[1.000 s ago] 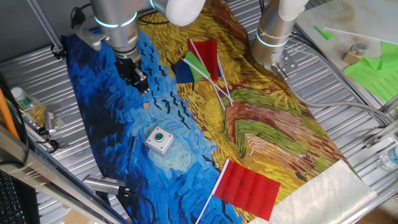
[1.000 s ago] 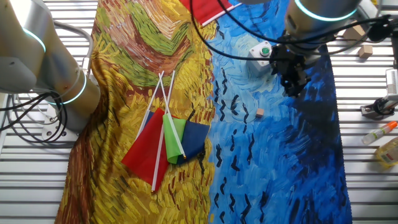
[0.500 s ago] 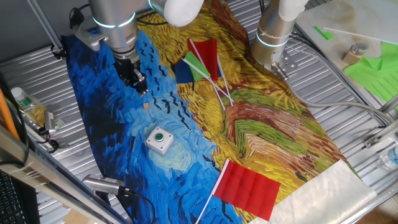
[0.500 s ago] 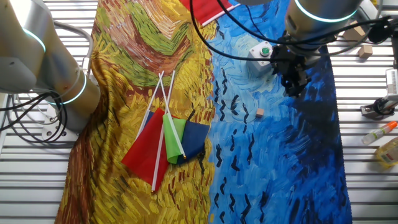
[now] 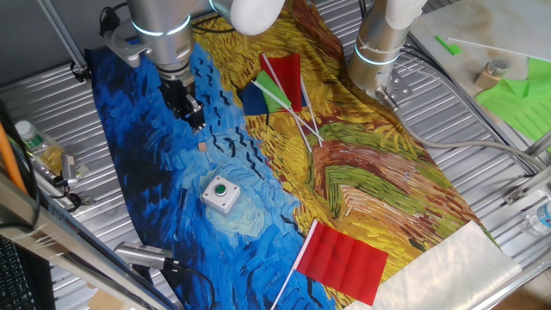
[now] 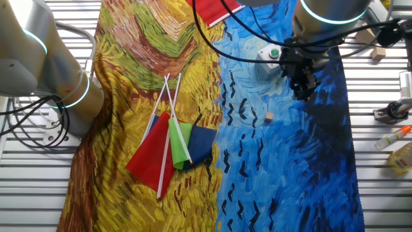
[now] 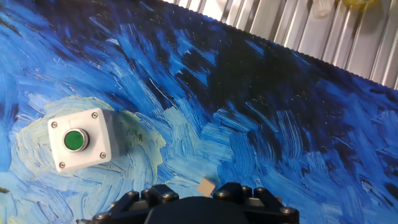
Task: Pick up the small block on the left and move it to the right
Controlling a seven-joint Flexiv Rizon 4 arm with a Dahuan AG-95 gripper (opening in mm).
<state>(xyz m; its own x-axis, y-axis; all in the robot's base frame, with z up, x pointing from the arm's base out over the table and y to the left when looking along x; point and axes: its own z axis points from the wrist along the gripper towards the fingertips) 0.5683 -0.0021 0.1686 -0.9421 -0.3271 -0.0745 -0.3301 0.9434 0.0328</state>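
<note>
The small block (image 5: 203, 145) is a tiny tan cube lying on the blue part of the painted cloth. It also shows in the other fixed view (image 6: 269, 116) and at the bottom of the hand view (image 7: 206, 185), just above the gripper's dark body. My gripper (image 5: 197, 122) hangs over the cloth a little beyond the block, above it and not touching it; it also shows in the other fixed view (image 6: 301, 93). Its fingers look like one dark mass in the fixed views, but the hand view shows a gap between them, and the gripper is about half open.
A white box with a green button (image 5: 220, 194) sits on the cloth near the block. Folded flags on sticks (image 5: 277, 86) lie mid-cloth and a red flag (image 5: 343, 260) lies at the near end. A second arm's base (image 5: 379, 52) stands at the cloth's edge. Bottles (image 6: 396, 136) lie on the metal slats.
</note>
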